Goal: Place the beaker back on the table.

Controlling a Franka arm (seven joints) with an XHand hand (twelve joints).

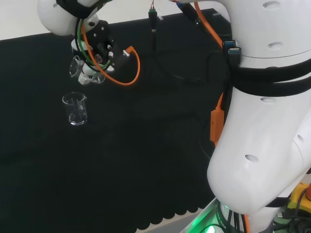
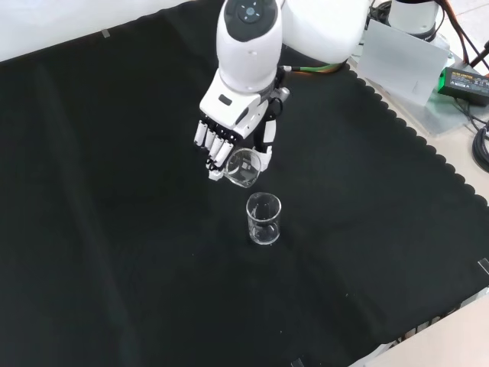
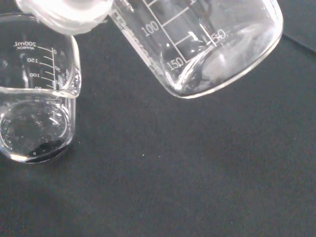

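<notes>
The hand point(image 2: 229, 130) hangs above the black cloth with its fingers curled round a clear glass beaker point(image 2: 243, 168), which is tilted and off the cloth. In the head view the hand point(image 1: 97, 51) holds that beaker point(image 1: 77, 67) at the upper left. A second clear beaker point(image 2: 263, 219) stands upright on the cloth just in front of the held one; in the head view this standing beaker point(image 1: 75, 109) sits below the hand. The wrist view has the held beaker point(image 3: 207, 44) close up and tilted, beside the standing beaker point(image 3: 37, 98).
Black cloth point(image 2: 114, 229) covers the bench with open room all round the two beakers. An orange cable point(image 1: 131, 68) loops by the hand. The arm's white links point(image 1: 262, 121) stand at the head view's right. A box and cables point(image 2: 458, 76) lie off the cloth.
</notes>
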